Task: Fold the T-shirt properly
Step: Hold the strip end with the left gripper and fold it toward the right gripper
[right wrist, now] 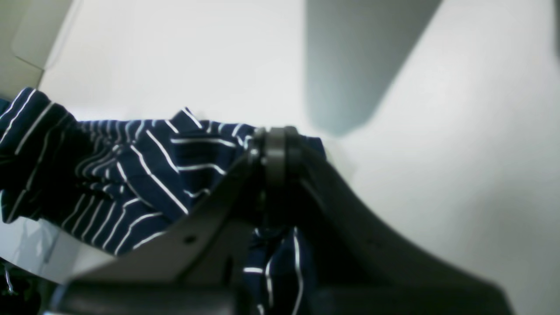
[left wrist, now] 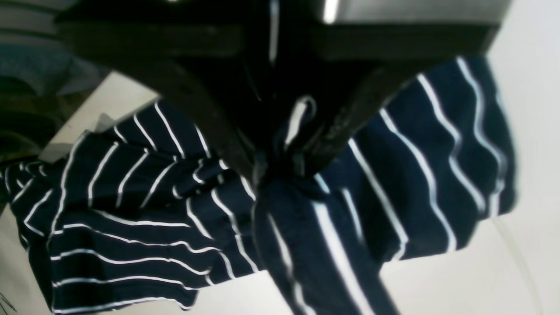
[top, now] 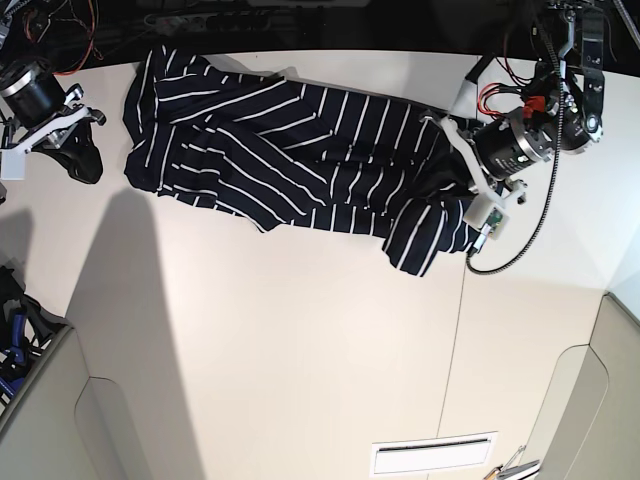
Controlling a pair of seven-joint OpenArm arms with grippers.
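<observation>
1. T-shirt [top: 290, 150] lies crumpled lengthwise across far part of white surface [top: 300, 350], navy w/ thin white stripes.
2. Left tool [left wrist: 280, 168]: jaws clamped on a bunch of shirt fabric; cloth hangs below the pinch, lifted off surface there.
3. Right tool [right wrist: 275, 148]: jaws together, tips empty near shirt's edge per wrist view.
4. Base view: right tool holds no cloth; arm sits at shirt's opposite end from left arm.
</observation>
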